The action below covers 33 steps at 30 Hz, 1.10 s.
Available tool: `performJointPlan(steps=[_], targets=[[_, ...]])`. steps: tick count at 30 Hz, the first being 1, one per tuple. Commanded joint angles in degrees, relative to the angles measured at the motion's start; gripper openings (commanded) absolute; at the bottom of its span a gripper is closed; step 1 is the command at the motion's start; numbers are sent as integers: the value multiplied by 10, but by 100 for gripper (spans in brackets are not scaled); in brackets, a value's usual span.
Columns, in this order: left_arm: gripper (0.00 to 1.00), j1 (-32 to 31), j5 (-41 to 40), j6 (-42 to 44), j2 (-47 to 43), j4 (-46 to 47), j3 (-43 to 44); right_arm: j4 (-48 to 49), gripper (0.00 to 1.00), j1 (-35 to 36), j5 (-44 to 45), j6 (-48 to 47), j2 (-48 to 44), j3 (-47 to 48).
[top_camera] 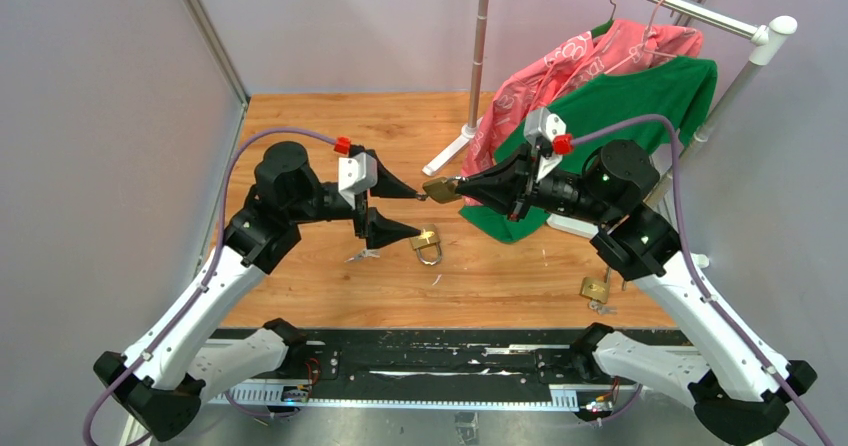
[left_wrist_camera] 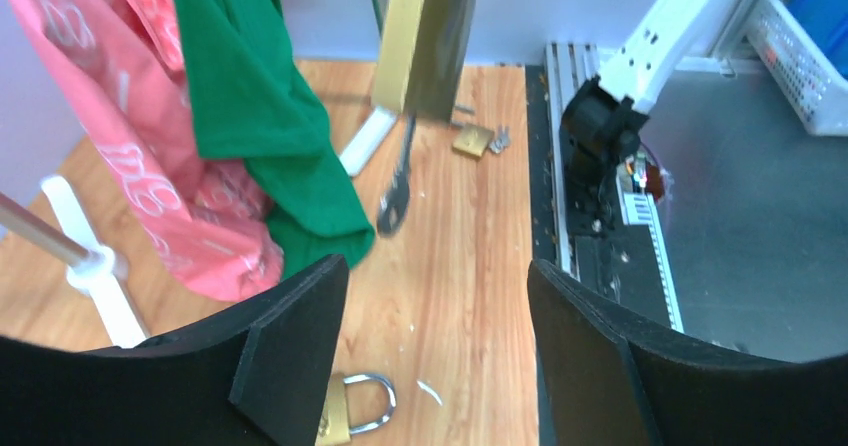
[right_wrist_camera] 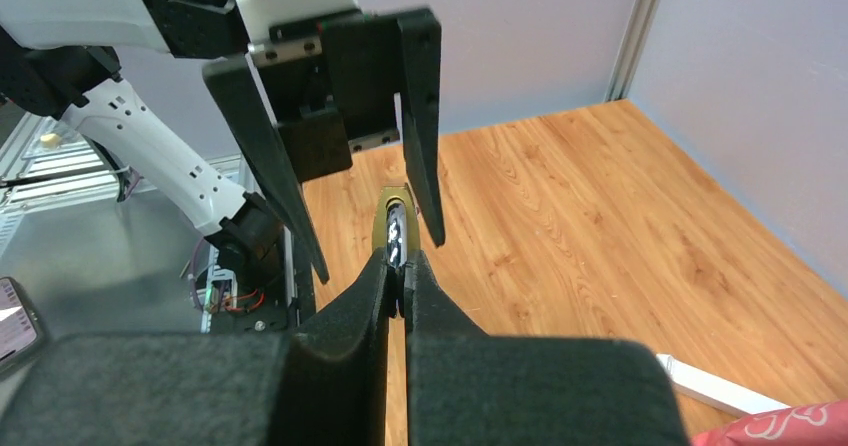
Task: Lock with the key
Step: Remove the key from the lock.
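Note:
My right gripper (top_camera: 458, 188) is shut on a brass padlock (top_camera: 440, 188), holding it above the table; in the right wrist view the padlock (right_wrist_camera: 386, 228) sticks out beyond the gripper (right_wrist_camera: 400, 266). A dark, blurred key (left_wrist_camera: 397, 191) juts from the end of the padlock (left_wrist_camera: 410, 36) toward my left gripper. The left gripper (top_camera: 415, 211) stands open just left of the padlock, its fingers (right_wrist_camera: 425, 136) either side of the key end and touching nothing. Nothing lies between the jaws of the left gripper (left_wrist_camera: 435, 276).
A second padlock (top_camera: 428, 244) lies on the wooden table (top_camera: 300, 296) under the left gripper, with a small key (top_camera: 362, 256) to its left. A third padlock (top_camera: 595, 288) lies near the right arm. A clothes rack (top_camera: 480, 56) with a pink garment (top_camera: 560, 71) and a green shirt (top_camera: 640, 96) stands behind.

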Motion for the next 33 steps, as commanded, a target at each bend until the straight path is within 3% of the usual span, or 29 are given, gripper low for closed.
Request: performJointPlan(steps=[1,3,6,11,15,20,23,26,30,33], targets=[[76,2,4,-71,12,119,28,37,0,-4,-33,15,-4,21],[75,2,1,-108,22,145,37,46,0,-4,-39,18,-2,19],[67,2,6,-131,33,155,40,56,0,-4,-45,20,1,21],[35,2,6,-138,42,152,42,61,0,-5,-47,22,-1,18],[0,2,13,-137,40,152,44,60,0,-4,-44,21,-3,14],[0,2,-1,-104,28,101,42,57,0,-5,-26,15,-12,9],[0,9,-11,8,23,-20,17,45,0,-5,0,2,-26,9],[0,23,-27,74,10,-75,-29,36,0,-9,21,-4,-37,11],[0,54,-22,75,6,-84,-73,20,0,-10,31,-4,-39,18],[0,57,-62,74,3,-74,-89,-15,0,-10,54,-11,-27,24]])
